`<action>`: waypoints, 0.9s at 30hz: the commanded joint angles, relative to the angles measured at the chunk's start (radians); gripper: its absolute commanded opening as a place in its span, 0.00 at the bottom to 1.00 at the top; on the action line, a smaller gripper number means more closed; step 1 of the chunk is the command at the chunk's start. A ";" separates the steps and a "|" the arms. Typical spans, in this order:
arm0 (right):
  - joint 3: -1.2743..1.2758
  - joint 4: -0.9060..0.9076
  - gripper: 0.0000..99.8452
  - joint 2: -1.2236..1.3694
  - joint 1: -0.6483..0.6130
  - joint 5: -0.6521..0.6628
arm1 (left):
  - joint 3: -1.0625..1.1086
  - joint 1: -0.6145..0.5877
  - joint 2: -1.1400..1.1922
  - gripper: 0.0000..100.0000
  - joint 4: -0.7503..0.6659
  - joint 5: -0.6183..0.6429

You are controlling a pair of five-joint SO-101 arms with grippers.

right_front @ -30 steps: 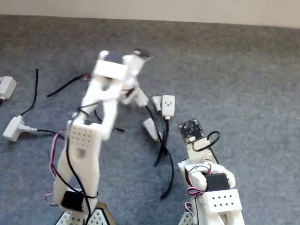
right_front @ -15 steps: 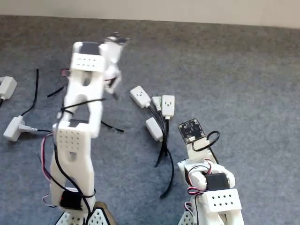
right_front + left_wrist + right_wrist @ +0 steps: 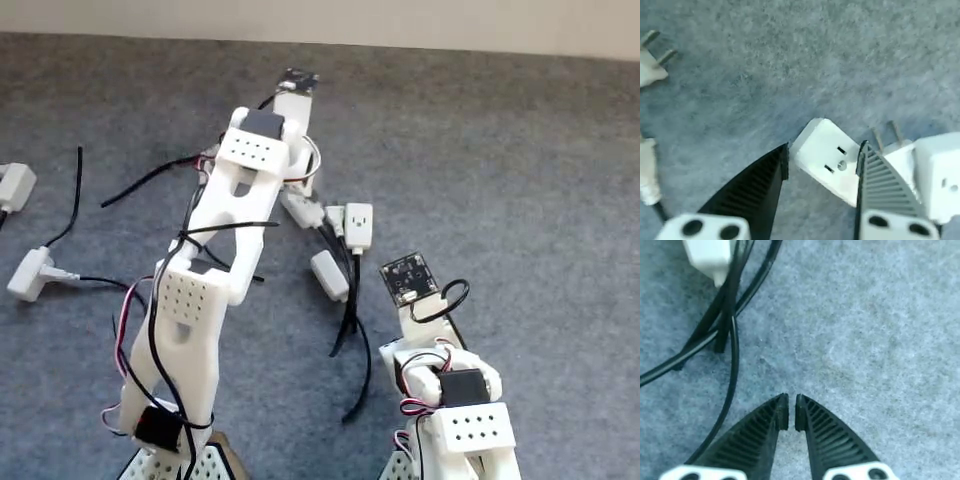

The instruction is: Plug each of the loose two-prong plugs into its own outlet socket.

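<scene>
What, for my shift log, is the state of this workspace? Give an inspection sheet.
Surface: grey carpet, flat.
Job's things: white socket block between the left gripper's fingers; a two-prong plug and a second socket just beyond it; a loose plug nearby; a white corded piece far off to one side.
Clutter: nothing seen.
Grippers: left gripper open, straddling the socket block; right gripper shut, empty, over bare carpet.
Cables: black cables bunched between the arms.
Surroundings: pale wall strip along the far edge.
</scene>
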 commanded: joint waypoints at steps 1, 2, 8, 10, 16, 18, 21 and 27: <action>-0.008 -0.019 0.04 -0.007 0.012 0.008 | -0.013 0.018 0.033 0.22 -0.011 0.051; -0.008 -0.019 0.04 -0.007 0.012 0.008 | -0.013 0.021 0.041 0.22 -0.009 0.051; -0.008 -0.019 0.04 -0.007 0.012 0.008 | -0.013 0.050 0.054 0.22 0.097 0.052; -0.008 -0.019 0.04 -0.007 0.012 0.008 | -0.013 0.068 0.050 0.22 0.149 0.051; -0.007 -0.019 0.04 -0.007 0.008 0.008 | -0.093 0.124 0.053 0.12 0.367 -0.034; -0.007 -0.019 0.04 -0.008 0.008 0.008 | -0.097 0.134 0.048 0.02 0.374 -0.107; -0.005 -0.019 0.04 -0.008 0.008 0.008 | -0.082 0.134 0.048 0.01 0.376 -0.153; -0.002 -0.038 0.04 -0.008 0.008 0.008 | -0.054 0.059 0.021 0.01 0.376 -0.242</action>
